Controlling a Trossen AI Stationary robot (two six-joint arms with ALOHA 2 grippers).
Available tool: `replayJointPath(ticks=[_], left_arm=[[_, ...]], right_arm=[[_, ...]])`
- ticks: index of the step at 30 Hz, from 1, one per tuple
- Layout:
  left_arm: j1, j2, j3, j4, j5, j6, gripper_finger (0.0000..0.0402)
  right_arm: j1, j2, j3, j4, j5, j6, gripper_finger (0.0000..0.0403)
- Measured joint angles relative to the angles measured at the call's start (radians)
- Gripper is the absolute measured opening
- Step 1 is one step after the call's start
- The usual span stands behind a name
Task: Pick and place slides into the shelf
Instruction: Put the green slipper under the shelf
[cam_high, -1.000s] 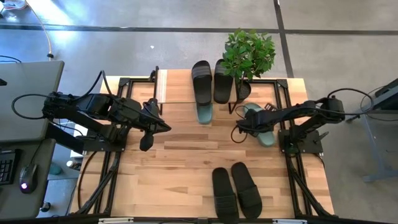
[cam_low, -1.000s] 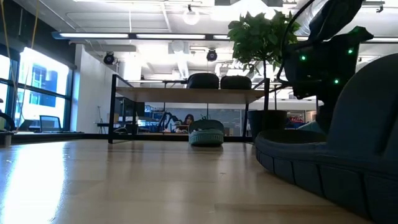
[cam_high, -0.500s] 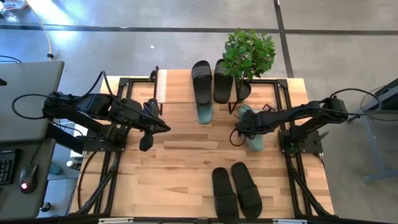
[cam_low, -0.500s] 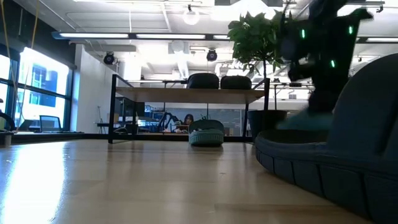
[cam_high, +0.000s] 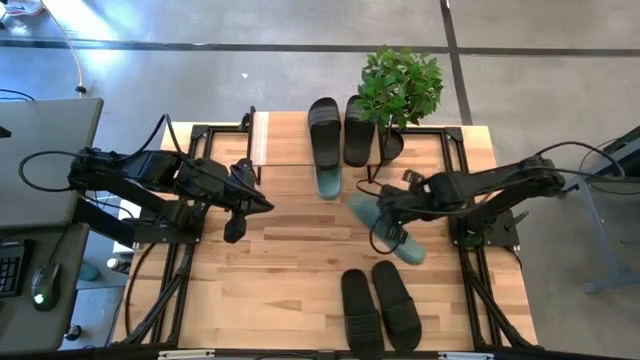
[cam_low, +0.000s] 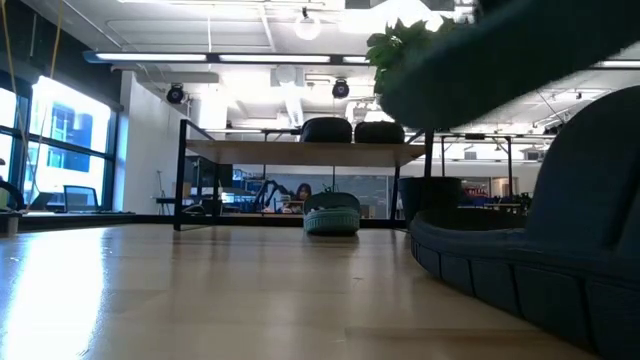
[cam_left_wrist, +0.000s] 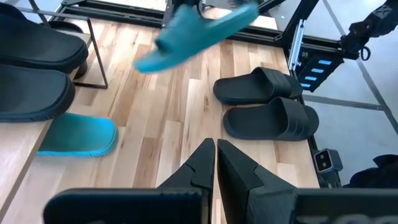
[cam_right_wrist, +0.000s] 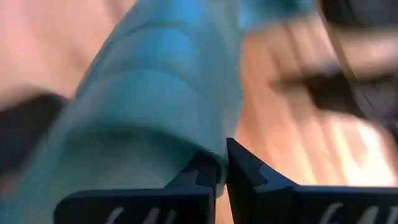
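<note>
Lifted off the table, the sage-green slide (cam_high: 385, 228) now hangs tilted, pinched in the right tool (cam_high: 383, 213).

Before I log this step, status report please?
Right hand shut on green slide, lifted. Left hand shut, waiting. Black pair near front edge.

The wooden table (cam_high: 300, 260) carries the shelf (cam_high: 290, 150), a black pair (cam_high: 380, 305) — one green slide (cam_high: 328, 183).

Lighting is bright and even from overhead, so shadows on the table (cam_high: 300, 250) stay soft. The ceiling lamps (cam_low: 307, 27) blow out in the low view. The green slide (cam_right_wrist: 155, 81) is badly motion-blurred in the right wrist view, and the big near shapes in the low view are dark and out of focus.
</note>
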Motion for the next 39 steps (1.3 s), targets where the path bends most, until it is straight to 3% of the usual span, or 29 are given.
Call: replayJointPath(ticks=[6, 11, 15, 22, 30, 36, 39], left_arm=[[0.000, 0.000, 0.000, -0.018, 0.000, 0.000, 0.0008], [0.000, 0.000, 0.000, -0.031, 0.000, 0.000, 0.0008], [0.000, 0.000, 0.000, -0.031, 0.000, 0.000, 0.0008], [0.000, 0.000, 0.000, -0.032, 0.000, 0.000, 0.0007], [0.000, 0.000, 0.000, -0.031, 0.000, 0.000, 0.0008], [0.000, 0.000, 0.000, -0.031, 0.000, 0.000, 0.0008], [0.000, 0.000, 0.000, -0.031, 0.000, 0.000, 0.0007]], right_arm=[[0.018, 0.029, -0.001, 0.313, 0.036, -0.067, 0.0000], [-0.030, 0.219, -0.064, 0.473, 0.002, -0.132, 0.0000], [-0.045, 0.348, -0.057, 0.394, 0.089, -0.039, 0.0000], [-0.093, 0.451, -0.051, 0.244, 0.193, 0.096, 0.0000], [-0.075, 0.468, -0.049, 0.225, 0.215, 0.090, 0.0000], [-0.016, 0.464, 0.004, 0.027, 0.261, 0.234, 0.0000], [-0.027, 0.464, 0.008, 0.012, 0.251, 0.235, 0.0000]])
